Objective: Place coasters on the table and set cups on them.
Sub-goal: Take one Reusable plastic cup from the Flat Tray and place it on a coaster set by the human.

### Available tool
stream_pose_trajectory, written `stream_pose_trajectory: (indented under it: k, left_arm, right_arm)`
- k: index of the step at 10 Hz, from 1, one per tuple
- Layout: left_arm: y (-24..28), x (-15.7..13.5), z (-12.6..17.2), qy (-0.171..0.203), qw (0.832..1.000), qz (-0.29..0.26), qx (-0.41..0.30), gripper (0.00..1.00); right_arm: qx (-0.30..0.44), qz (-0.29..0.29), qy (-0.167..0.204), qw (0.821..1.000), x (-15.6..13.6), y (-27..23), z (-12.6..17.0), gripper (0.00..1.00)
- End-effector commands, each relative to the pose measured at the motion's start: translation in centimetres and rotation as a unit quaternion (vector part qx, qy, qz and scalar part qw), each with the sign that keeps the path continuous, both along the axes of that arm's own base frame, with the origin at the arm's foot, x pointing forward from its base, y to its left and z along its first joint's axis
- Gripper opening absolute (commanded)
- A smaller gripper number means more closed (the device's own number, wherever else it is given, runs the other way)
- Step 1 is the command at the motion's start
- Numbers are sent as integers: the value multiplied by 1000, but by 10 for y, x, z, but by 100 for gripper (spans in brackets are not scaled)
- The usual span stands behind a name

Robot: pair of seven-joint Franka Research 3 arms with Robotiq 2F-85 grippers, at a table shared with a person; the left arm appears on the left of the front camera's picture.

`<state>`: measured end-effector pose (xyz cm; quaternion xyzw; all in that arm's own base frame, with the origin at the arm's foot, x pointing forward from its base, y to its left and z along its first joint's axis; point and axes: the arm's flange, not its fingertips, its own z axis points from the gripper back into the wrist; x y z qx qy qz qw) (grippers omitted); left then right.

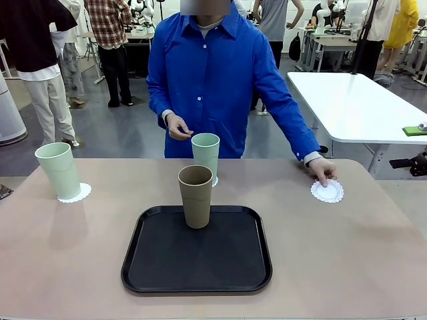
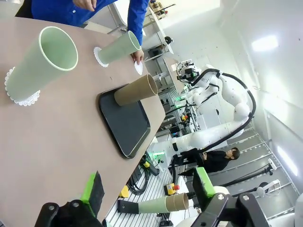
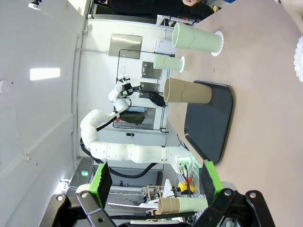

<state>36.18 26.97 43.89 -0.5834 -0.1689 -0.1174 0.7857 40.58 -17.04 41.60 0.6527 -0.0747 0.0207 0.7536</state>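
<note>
Nearest you sits the black tray point(image 1: 197, 291) with the brown cup point(image 1: 195, 195) upright on its far half, the one cup not yet on a coaster. Both mint cups are placed: the left mint cup point(image 1: 59, 170) stands on its doily point(image 1: 75, 193), and the centre mint cup point(image 1: 205, 155) on another.

At the table's point(image 1: 347, 253) far right the person's hand point(image 1: 323, 170) presses the third coaster point(image 1: 327, 191) flat, so you are on the last pairing. Your next move, I judge, is to grasp the brown cup, lift it clear of the tray rim and carry it there once that hand withdraws.

Use the front view for the hand and coaster. The wrist views give you the jaws: left gripper point(image 2: 147, 187) and right gripper point(image 3: 156, 179) both spread wide, empty.
</note>
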Motion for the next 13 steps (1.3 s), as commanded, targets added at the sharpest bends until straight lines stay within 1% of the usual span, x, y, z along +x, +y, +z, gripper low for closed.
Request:
stream_pose_trajectory:
  k: [1, 12, 13]
  left_arm:
    - [4, 0, 4, -2, 1000, -6, -3, 100]
    - [4, 0, 4, -2, 1000, -6, -3, 100]
    - [4, 0, 4, -2, 1000, -6, -3, 100]
  right_arm:
    - [3, 1, -3, 1000, -2, 1, 1, 100]
    - [0, 0, 0, 1000, 0, 0, 0, 100]
    - [-39, -4, 15, 999, 15, 15, 28, 100]
